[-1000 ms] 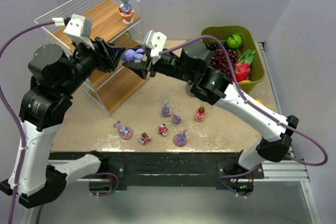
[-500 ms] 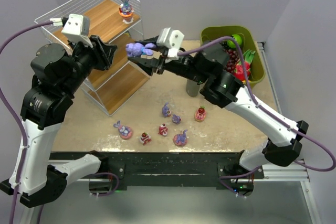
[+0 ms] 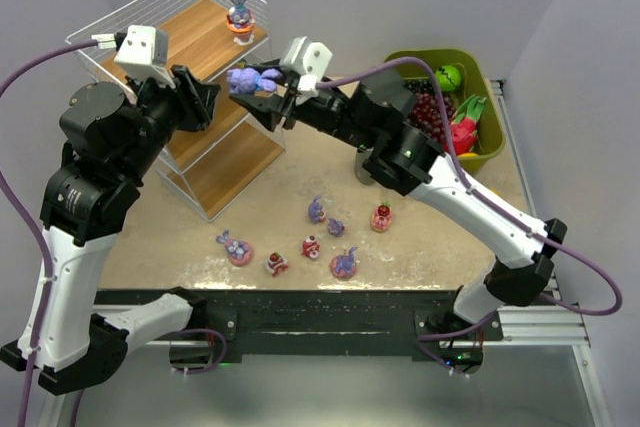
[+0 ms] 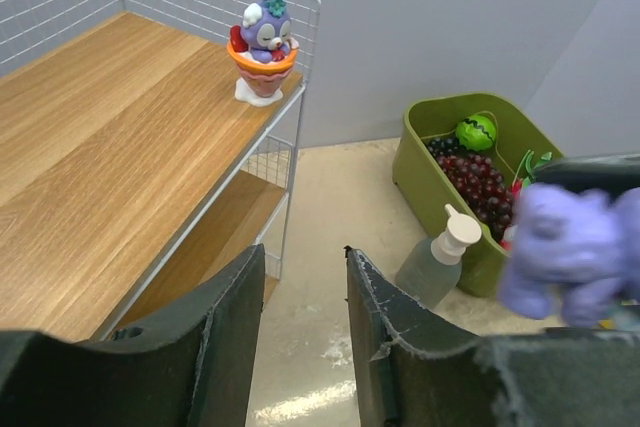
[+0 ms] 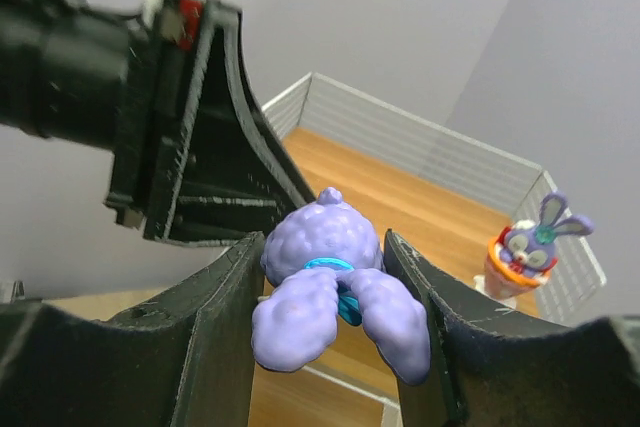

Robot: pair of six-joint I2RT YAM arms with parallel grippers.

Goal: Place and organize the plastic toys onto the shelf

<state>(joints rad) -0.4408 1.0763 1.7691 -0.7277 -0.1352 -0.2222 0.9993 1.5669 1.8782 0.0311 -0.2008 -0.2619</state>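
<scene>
A: On the top board of the shelf, far corner: one bunny in an orange cup, upright, alone up there. Table count?

B: Seven toys on the table, in a loose cluster toward the near edge. Two bunnies on pink bases, two bare purple bunnies, three red-and-white cakes.

A: One more aloft. Right gripper pinches a purple bunny between both fingers, in the air just beside the shelf's upper right side, resting on no board. That makes nine toys.

B: Left gripper?

A: Jaws spread, nothing between them. It hangs by the shelf, facing the purple bunny, near it but apart.

B: Other items: one olive bin at far right, holding one small watermelon, one grape bunch and one dragon fruit. One pump bottle stands just beside the bin.
</scene>
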